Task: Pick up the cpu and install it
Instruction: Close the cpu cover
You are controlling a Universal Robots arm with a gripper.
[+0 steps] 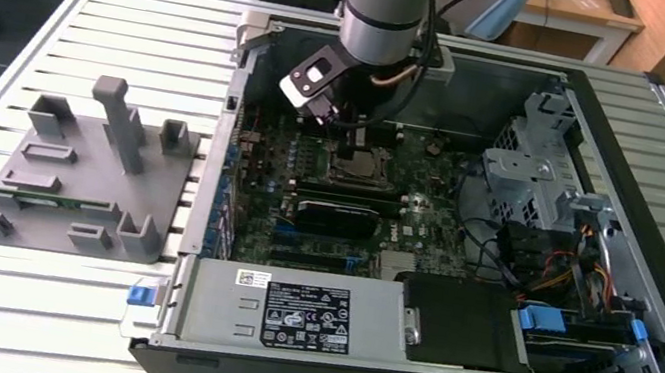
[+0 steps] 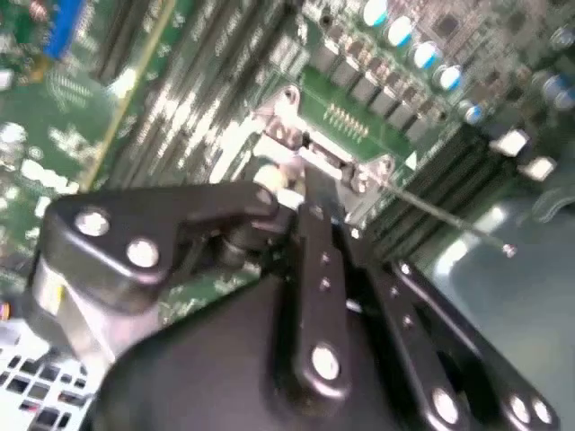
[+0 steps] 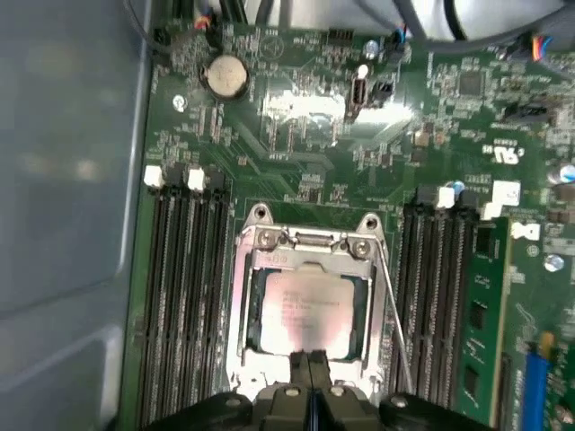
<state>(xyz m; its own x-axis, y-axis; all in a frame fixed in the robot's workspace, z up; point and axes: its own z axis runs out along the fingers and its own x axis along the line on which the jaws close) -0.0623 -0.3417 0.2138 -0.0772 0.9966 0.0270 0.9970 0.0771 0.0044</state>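
Observation:
The cpu (image 3: 310, 310) lies flat in the socket on the green motherboard, its silver-grey top showing inside the metal socket frame (image 3: 241, 296). In the first wrist view my gripper (image 3: 308, 377) hangs just over the frame's near edge, its two black fingers pressed together with nothing visible between them. The second wrist view shows the same shut fingers (image 2: 310, 233) reaching down to the frame's hinge end. A thin socket lever (image 3: 393, 305) runs along one side of the frame. In the exterior view the gripper (image 1: 351, 141) hangs over the socket (image 1: 360, 166) inside the open computer case.
Black memory slots (image 3: 184, 296) flank the socket, and a green memory stick (image 3: 481, 314) stands in one. The case walls (image 1: 233, 129), power supply (image 1: 291, 313) and drive cage (image 1: 538, 170) close in around. A grey holder fixture (image 1: 84, 175) sits on the slatted table at the exterior view's left.

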